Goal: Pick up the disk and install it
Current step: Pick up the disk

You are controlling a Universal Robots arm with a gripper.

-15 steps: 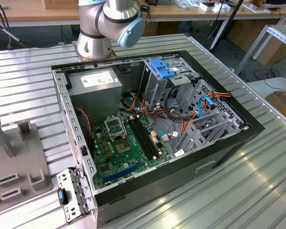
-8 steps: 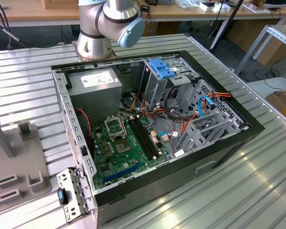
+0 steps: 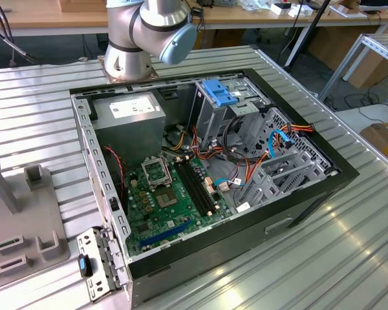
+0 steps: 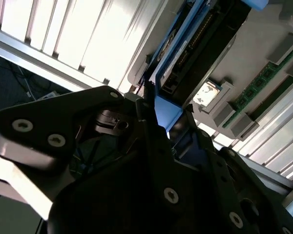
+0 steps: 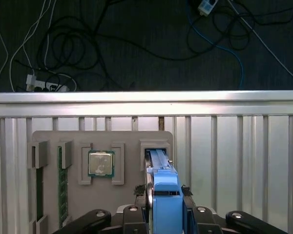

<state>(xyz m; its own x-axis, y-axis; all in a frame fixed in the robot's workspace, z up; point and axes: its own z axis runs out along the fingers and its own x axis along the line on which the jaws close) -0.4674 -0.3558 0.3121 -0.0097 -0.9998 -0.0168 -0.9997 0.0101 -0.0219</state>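
Observation:
The disk [image 5: 159, 163] stands on edge in a slot of a grey parts holder [image 5: 127, 139], its blue rail facing the camera. My gripper [image 5: 164, 191] straddles that rail, with a black finger [image 5: 138, 191] pressed against each side, so it looks shut on the disk. The disk's far end still sits in the slot. In the second wrist view the same blue rail [image 4: 168, 111] runs up from between the black fingers of the gripper [image 4: 163, 127], with the holder [image 4: 263, 29] behind it.
The holder also carries a processor chip [image 5: 101, 163] and memory sticks [image 5: 62, 187]. Beyond the ribbed table edge [image 5: 146, 97] lie floor cables. In the exterior view the open computer case [image 3: 310, 194] shows its motherboard, a power supply [image 3: 132, 119] and a drive cage with a blue latch [image 3: 220, 93].

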